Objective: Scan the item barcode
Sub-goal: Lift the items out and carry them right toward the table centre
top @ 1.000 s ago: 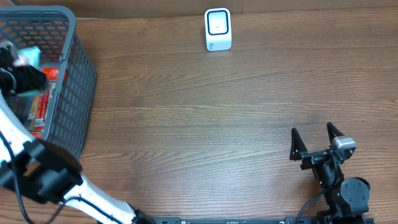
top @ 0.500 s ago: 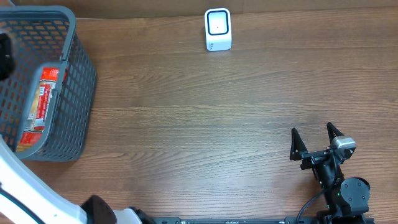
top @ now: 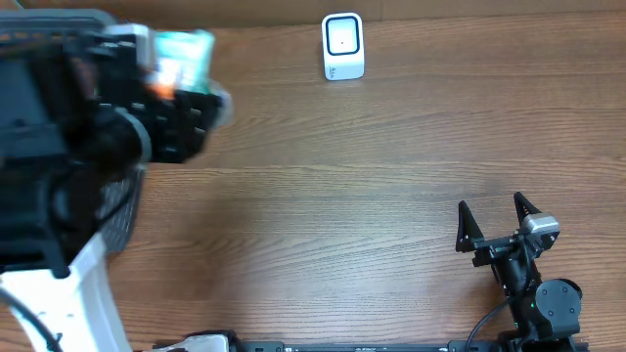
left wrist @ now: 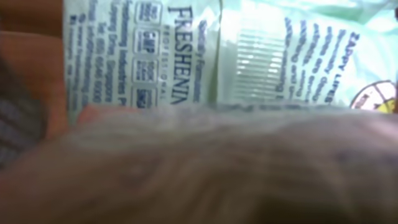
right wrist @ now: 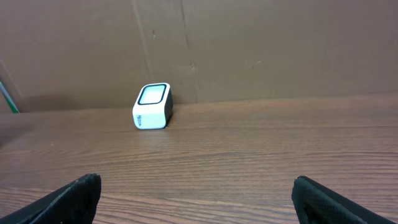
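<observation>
While the left hand (top: 174, 93) pinches a pale green packet (top: 181, 54) high above the table just right of the basket (top: 59, 18) at the left edge, open tabletop (top: 342, 196) stretches to the white scanner (top: 342, 46) by the far edge; the right hand (top: 489, 203) rests spread near the front edge.

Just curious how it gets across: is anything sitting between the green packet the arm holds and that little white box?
Nothing visible does. The left gripper holds the green packet by the basket, and only bare wooden table lies between it and the white scanner.
</observation>
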### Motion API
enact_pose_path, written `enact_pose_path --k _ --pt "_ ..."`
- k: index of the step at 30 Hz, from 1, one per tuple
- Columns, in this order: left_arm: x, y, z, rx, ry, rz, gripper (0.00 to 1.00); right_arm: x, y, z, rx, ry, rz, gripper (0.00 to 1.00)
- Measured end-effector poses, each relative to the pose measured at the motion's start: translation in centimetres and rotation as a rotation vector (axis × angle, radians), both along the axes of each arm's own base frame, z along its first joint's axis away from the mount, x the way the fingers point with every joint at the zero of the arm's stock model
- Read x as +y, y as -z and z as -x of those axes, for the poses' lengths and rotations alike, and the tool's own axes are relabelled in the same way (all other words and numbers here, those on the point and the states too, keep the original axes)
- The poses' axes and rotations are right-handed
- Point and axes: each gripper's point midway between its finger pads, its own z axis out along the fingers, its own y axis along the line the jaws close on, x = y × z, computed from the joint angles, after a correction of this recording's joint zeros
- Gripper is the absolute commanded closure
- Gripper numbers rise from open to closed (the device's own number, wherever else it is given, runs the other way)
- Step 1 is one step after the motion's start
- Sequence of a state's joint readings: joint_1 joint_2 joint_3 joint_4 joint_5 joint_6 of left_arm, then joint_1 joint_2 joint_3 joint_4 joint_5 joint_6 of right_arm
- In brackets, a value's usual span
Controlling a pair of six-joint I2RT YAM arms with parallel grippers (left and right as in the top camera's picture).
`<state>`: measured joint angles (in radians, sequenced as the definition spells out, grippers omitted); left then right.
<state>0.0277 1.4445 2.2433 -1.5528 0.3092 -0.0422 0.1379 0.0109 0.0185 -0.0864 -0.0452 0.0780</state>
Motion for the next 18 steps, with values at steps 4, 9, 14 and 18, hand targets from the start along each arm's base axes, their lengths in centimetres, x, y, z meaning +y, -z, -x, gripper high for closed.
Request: enact_pose_path --k 4,9,14,18 --pt "-4.4 2.5 0.4 0.081 0.083 -0.036 0.74 0.0 0.0 0.0 0.000 0.000 0.000 0.00" --pt "-10.9 6.3 0.5 0.143 0.189 -0.075 0.75 0.0 0.0 0.0 0.000 0.000 0.000 0.00" --pt "-16.9 11.6 0.7 0.212 0.278 -0.099 0.75 0.0 0.0 0.0 0.000 0.000 0.000 0.00" --pt "-21.4 17.0 1.0 0.287 0.333 -0.139 0.77 0.0 0.0 0.0 0.000 0.000 0.000 0.00"
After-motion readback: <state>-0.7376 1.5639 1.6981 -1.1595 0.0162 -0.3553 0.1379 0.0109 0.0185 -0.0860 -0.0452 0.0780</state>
